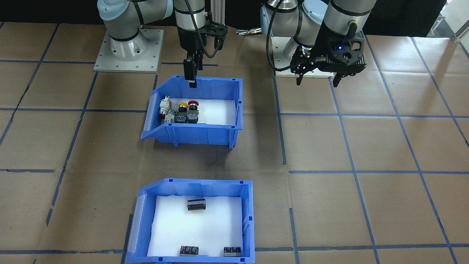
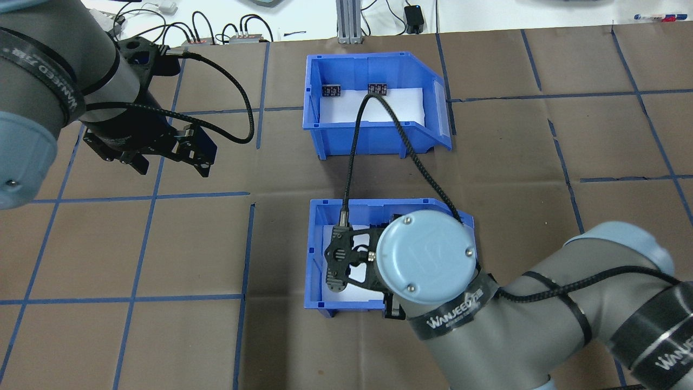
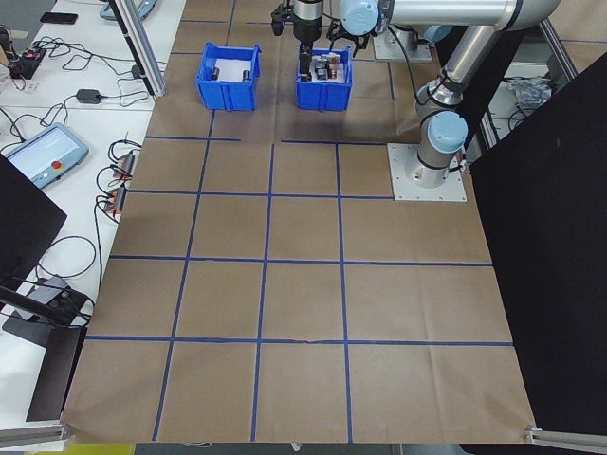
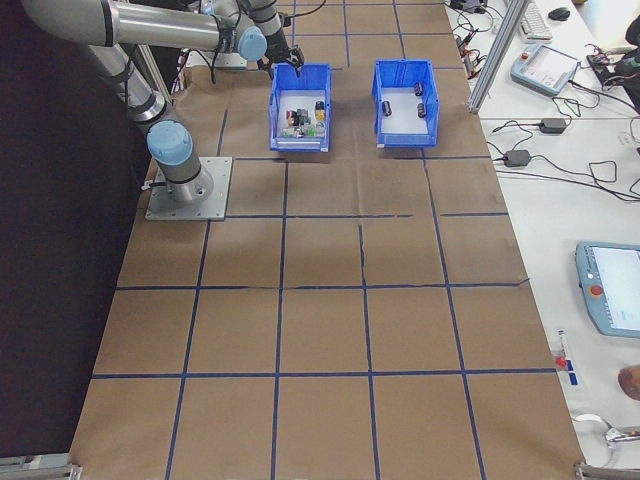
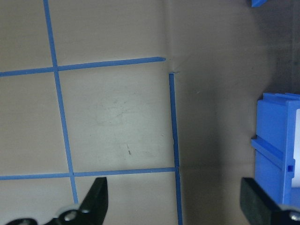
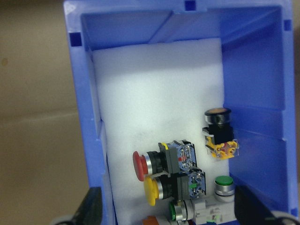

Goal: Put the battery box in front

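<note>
Battery box (image 1: 190, 223): we see it on the desk (image 1: 366, 146), beyond the switch bin (image 1: 194, 110).
Right gripper (image 1: 191, 79): jaws wide, empty, at that bin's rear wall.
Left gripper (image 1: 317, 79): wide, empty, over bare desk.

The right gripper (image 1: 191, 75) points straight down near the table's robot-side edge, jaws spread. The left gripper (image 1: 318, 76) hangs above that same edge, pointing straight down, fingers (image 5: 98, 194) wide apart.
</note>
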`<control>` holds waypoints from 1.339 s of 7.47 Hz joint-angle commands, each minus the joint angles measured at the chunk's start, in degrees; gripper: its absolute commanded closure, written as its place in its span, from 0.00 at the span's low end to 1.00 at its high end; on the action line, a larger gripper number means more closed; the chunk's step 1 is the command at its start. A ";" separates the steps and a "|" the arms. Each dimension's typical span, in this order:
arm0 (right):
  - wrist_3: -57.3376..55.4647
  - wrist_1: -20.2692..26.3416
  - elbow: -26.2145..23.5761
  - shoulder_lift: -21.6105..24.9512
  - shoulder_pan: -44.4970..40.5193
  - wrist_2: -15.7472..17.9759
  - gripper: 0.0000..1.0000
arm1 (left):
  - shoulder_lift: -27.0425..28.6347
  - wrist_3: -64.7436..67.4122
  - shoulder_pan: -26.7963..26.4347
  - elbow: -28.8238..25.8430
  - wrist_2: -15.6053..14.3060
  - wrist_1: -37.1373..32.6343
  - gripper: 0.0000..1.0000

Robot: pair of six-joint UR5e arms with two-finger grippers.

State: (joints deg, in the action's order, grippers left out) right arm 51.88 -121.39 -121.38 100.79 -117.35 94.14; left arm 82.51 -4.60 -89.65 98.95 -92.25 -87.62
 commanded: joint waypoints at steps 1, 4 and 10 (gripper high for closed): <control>-2.55 7.55 7.71 0.28 11.73 -4.27 0.00 | -0.24 -0.06 0.00 0.36 -0.21 0.00 0.00; -19.39 16.32 15.80 0.02 23.81 -5.98 0.00 | -0.33 -0.06 0.00 0.80 -0.21 0.00 0.00; -46.33 31.30 30.24 -11.76 28.90 -3.52 0.00 | -0.15 -0.06 0.00 0.80 -0.21 0.00 0.00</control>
State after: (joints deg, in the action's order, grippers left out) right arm 7.57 -92.12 -92.23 90.16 -90.93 90.60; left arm 82.35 -4.69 -89.65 99.66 -92.46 -87.63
